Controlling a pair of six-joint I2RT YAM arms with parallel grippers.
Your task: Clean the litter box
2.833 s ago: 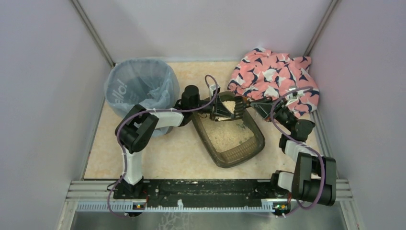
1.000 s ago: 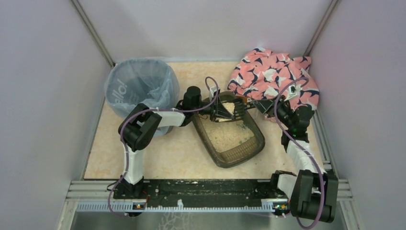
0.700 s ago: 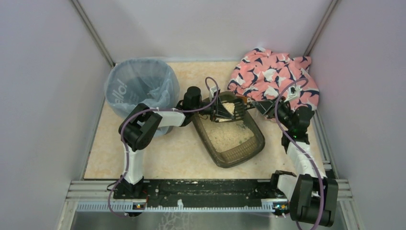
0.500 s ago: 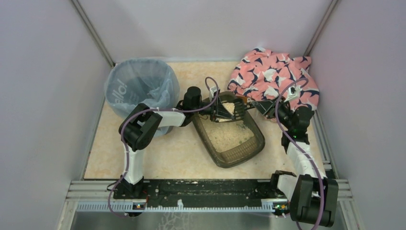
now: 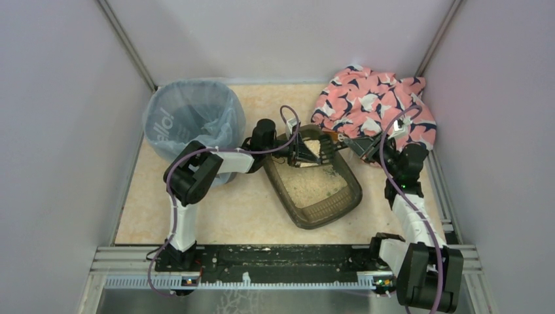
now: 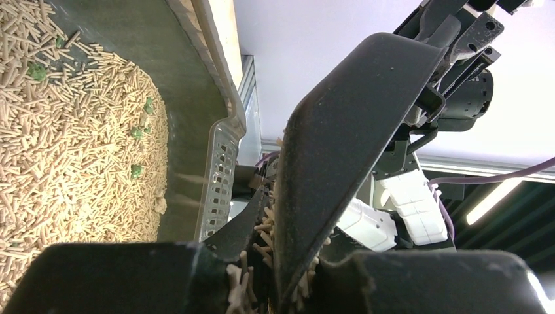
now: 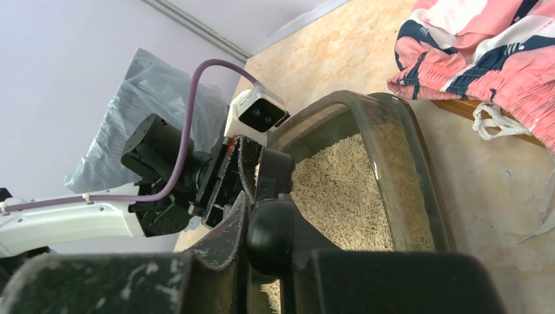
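Just right of the round blue-bagged bin lies the shallow dark brown plastic litter box. Both nearly closed, the left end effector and right end effector pinch the small black slotted scoop.

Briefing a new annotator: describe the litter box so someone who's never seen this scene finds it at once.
On the beige table, look between the round blue-bagged bin, far left, and the pink patterned cloth, far right. The litter box lies slanted there, under the black scoop. Unlike its neighbours it is a shallow dark brown tray of beige pellets.
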